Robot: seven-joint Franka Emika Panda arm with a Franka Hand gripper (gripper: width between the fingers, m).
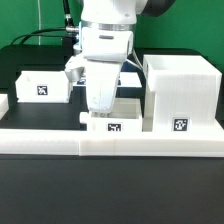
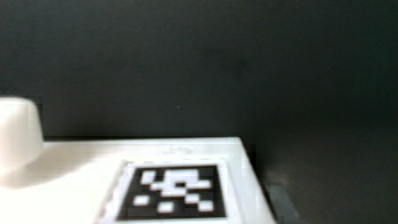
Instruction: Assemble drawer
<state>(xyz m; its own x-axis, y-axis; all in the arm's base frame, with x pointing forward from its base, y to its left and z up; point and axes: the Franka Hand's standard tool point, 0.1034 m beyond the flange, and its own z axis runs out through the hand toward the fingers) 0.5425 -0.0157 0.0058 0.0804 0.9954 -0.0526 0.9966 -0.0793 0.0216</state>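
The big white casing (image 1: 180,92) stands at the exterior view's right, its tag facing front. One small open-top box (image 1: 45,85) sits at the left. The second small box (image 1: 114,126) lies in the middle against the front rail, beside the casing. My gripper (image 1: 100,112) is lowered right onto this box, and the hand hides its fingers. In the wrist view the box's white face and tag (image 2: 175,190) fill the near edge, very close. No fingers show there, so I cannot tell if the jaws are open or shut.
A long low white rail (image 1: 110,142) runs along the front of the black table (image 1: 20,60). A blurred white shape (image 2: 15,135) shows at the wrist view's edge. Cables hang behind the arm.
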